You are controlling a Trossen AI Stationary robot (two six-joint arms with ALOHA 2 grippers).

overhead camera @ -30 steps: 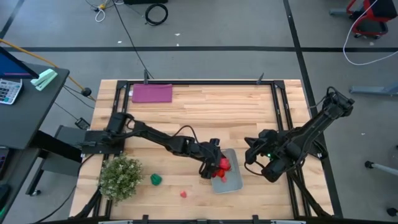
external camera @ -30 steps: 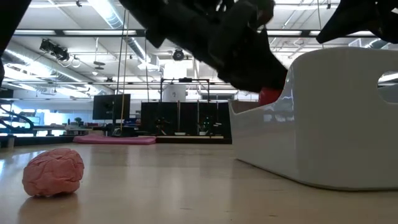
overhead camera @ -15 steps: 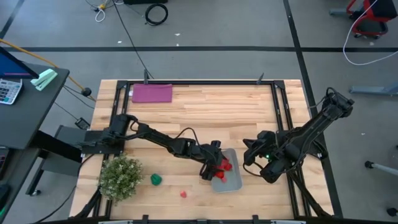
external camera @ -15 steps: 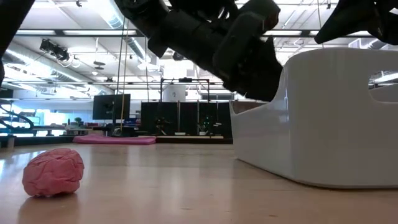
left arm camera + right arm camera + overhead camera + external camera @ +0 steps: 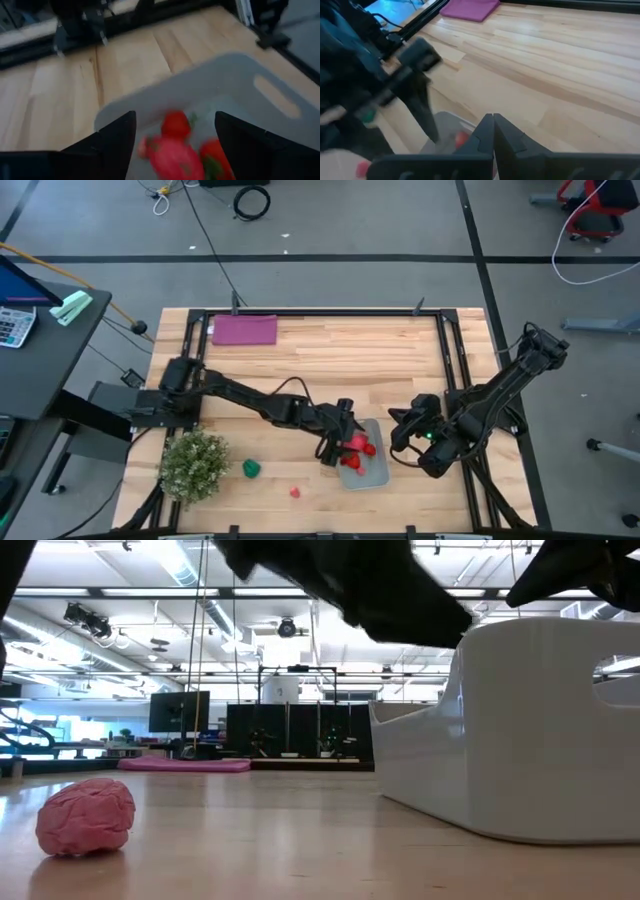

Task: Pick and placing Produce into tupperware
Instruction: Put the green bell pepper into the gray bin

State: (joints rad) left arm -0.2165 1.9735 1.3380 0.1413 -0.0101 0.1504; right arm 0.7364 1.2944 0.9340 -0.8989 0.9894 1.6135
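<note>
The light-grey tupperware (image 5: 368, 465) stands on the table near its front edge, right of the middle. It also shows in the low view (image 5: 520, 740). Several red produce pieces (image 5: 355, 448) lie inside it and show in the left wrist view (image 5: 172, 145). My left gripper (image 5: 335, 448) is open above the tupperware's left end, one finger (image 5: 117, 137) on either side of the red pieces. My right gripper (image 5: 398, 435) is shut and empty just right of the tupperware. A green piece (image 5: 250, 468) and a red piece (image 5: 295, 492) lie on the table to the left.
A bushy pale-green plant (image 5: 193, 463) stands at the front left. A flat purple rectangle (image 5: 244, 330) lies at the far left. In the low view a pink piece (image 5: 85, 815) lies on the bare wood. The middle and far parts of the table are bare wood.
My left gripper has gone up over the tupperware. The red piece that showed beside it at the tupperware's rim in the low view no longer shows there.
</note>
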